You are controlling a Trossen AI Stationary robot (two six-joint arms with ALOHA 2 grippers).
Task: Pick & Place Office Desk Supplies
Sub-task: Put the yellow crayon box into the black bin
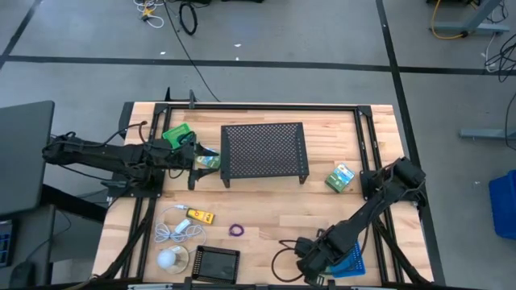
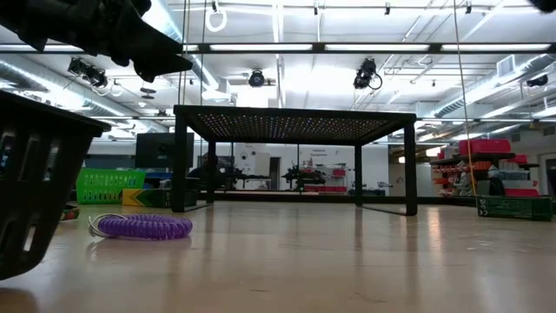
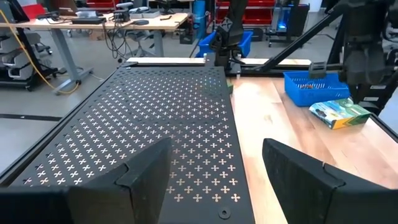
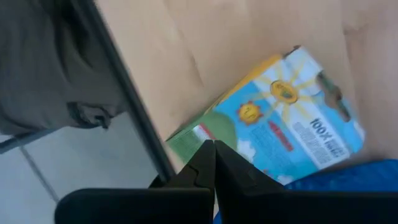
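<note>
— Which arm would you watch?

— The left one. The left gripper [image 3: 214, 179] hangs by the left front leg of the black mesh stand [image 1: 264, 150], fingers spread wide, nothing held between them.

— And what is it after?

— I'd guess the near packet [image 1: 209, 161]. From above it shows between the two spread fingers, behind the tips, along the line of the arm. Its long side seems to run roughly along that line too, so the jaws would straddle the narrow way. The wrist camera looks over it onto the stand's top, so I can't say whether they touch.

— The right arm?

— Folded down at the front edge, next to the blue tray [image 1: 352, 263]. The right gripper [image 4: 214, 152] has its fingers pressed together, tips over the corner of a sun-printed packet [image 4: 280, 118] that lies slantwise to them. Whether it pinches that corner or only hovers above it, I can't tell. Pressed together like that, it would have to spread before it could take anything.

— Anything else loose?

— A far packet [image 1: 340, 177] sits right of the stand, nearer the right arm's base than either gripper. The purple loop [image 1: 236, 230] and yellow block [image 1: 200, 215] lie toward the front, between the arms.
</note>
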